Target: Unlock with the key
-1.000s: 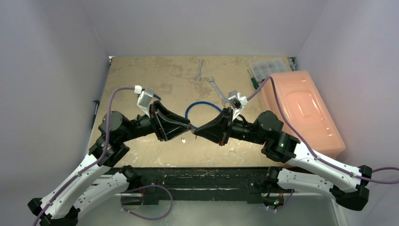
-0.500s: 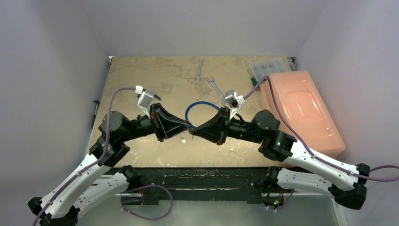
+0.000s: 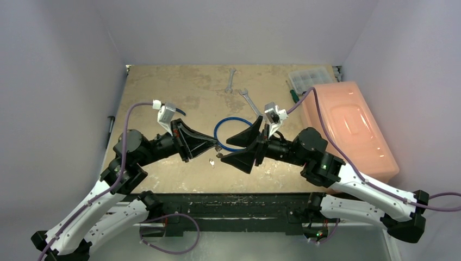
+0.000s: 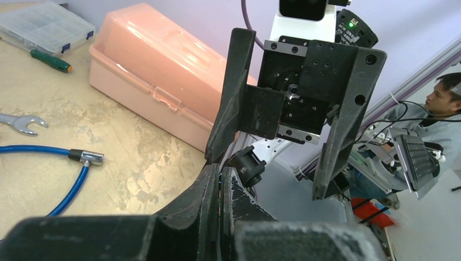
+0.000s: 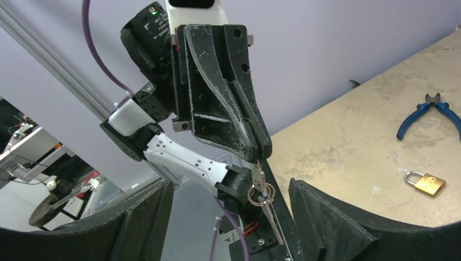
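1. Whereas it was pinched shut a moment ago, the right gripper (image 3: 229,148) now stands with its jaws wide apart and holds nothing.
2. Left gripper (image 5: 260,154): jaws newly pressed together, clamped on the key (image 5: 257,176), whose ring (image 5: 257,194) dangles below, in the air between both grippers.
3. Padlock (image 5: 425,182): lying on the table (image 5: 353,136), well apart from the key, untouched.
4. Assessment: the handover looks complete; insertion not yet begun.

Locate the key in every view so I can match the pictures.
Top external: the key is a tiny glint at centre, at the left gripper's tip.
Left wrist: not visible, hidden between that gripper's shut fingers.
Right wrist: the key is lower centre, dangling with its ring from those fingertips.
Shared landmark: the left gripper.
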Available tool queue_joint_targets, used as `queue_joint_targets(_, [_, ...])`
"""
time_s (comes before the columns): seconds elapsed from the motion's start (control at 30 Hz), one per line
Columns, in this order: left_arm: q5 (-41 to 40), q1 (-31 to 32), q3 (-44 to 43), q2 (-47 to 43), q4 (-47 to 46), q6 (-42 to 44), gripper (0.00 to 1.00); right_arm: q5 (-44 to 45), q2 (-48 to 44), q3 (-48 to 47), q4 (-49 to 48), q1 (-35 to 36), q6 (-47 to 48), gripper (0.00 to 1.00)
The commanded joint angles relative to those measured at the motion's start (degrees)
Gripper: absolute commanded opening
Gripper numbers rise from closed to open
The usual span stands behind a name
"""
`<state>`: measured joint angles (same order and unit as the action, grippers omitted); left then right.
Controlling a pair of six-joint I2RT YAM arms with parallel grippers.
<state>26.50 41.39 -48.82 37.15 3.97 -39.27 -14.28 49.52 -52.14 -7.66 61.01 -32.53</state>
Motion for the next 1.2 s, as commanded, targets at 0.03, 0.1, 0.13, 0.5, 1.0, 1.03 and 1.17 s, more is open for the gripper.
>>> queue_joint_targets(0.03, [-1.4,0.0,0.3,-0.3,-2.4,0.2,0.0,0.5,1.8,-0.9,-2.2,0.2,1.1,0.8])
queue_joint_targets(0.1, [-1.8,0.0,0.3,-0.2,-2.4,0.1,0.0,0.2,2.4,-1.0,-2.5,0.2,1.2,0.76])
queue_joint_targets(0.13, [-2.0,0.0,0.3,-0.2,-2.3,0.1,0.0,0.0,2.7,-1.0,-2.7,0.2,1.1,0.75])
queue_joint_targets(0.5, [-2.8,0.0,0.5,0.3,-2.1,0.2,0.0,-1.7,5.8,-1.7,-4.8,0.2,0.6,0.6])
queue_joint_targets(1.0, [-4.6,0.0,0.9,0.8,-1.6,0.6,0.0,-4.5,7.9,-2.3,-7.9,0.2,-0.6,0.35])
queue_joint_targets(1.03, [-4.6,0.0,0.9,0.7,-1.5,0.6,0.0,-4.5,8.0,-2.2,-7.8,0.2,-0.6,0.35])
queue_joint_targets(1.17, [-5.0,0.0,0.8,0.4,-1.0,0.9,0.0,-3.8,7.6,-1.6,-7.6,0.2,-0.4,0.35])
